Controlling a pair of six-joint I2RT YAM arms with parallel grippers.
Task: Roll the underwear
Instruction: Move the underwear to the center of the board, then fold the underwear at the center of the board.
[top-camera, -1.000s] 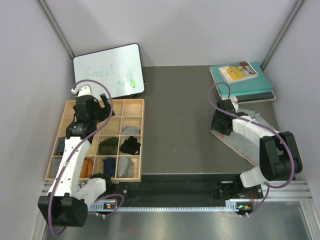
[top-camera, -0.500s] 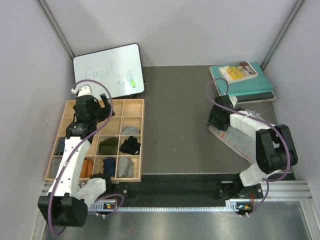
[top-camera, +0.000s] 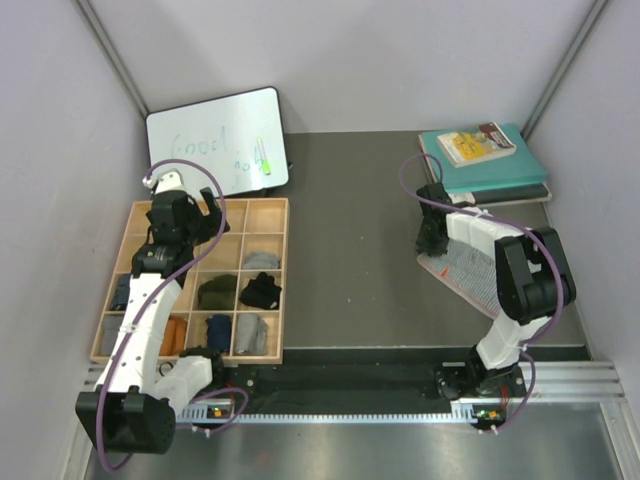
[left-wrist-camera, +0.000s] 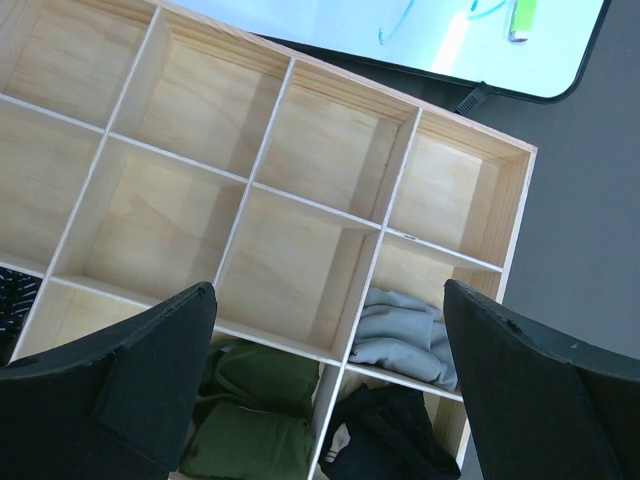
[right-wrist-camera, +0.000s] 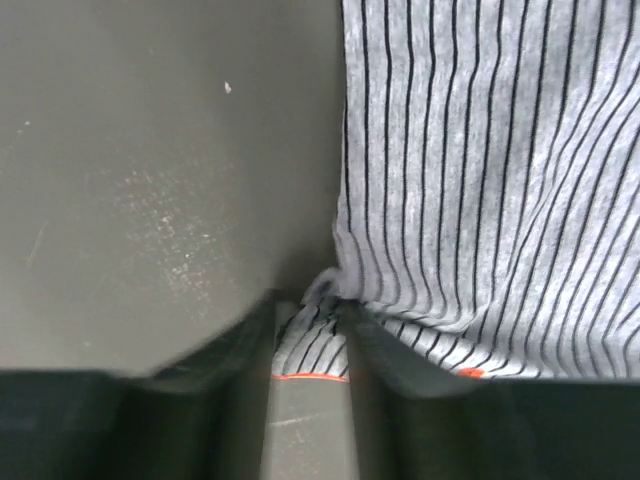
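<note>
The grey underwear with fine dark stripes (top-camera: 478, 277) lies on the table at the right and fills about the right half of the right wrist view (right-wrist-camera: 480, 170). My right gripper (top-camera: 432, 238) is at its left edge, jaws shut on a pinched fold with an orange-trimmed hem (right-wrist-camera: 308, 325). My left gripper (top-camera: 190, 215) hovers open and empty (left-wrist-camera: 325, 305) above the wooden divided tray (top-camera: 266, 208). The light grey underwear (left-wrist-camera: 400, 335) and the olive green underwear (left-wrist-camera: 255, 400) lie in tray compartments, also seen from above as grey (top-camera: 260, 261) and green (top-camera: 217, 291).
A black garment (left-wrist-camera: 385, 440) and other small clothes fill lower tray compartments; the upper ones (left-wrist-camera: 320, 150) are bare wood. A whiteboard (top-camera: 215, 140) leans at the back left. Teal books (top-camera: 495, 165) are stacked at the back right, close behind the striped cloth.
My right arm has swung in toward the far left edge of the striped underwear, and the cloth's far part has drawn in. The left arm has not moved.
</note>
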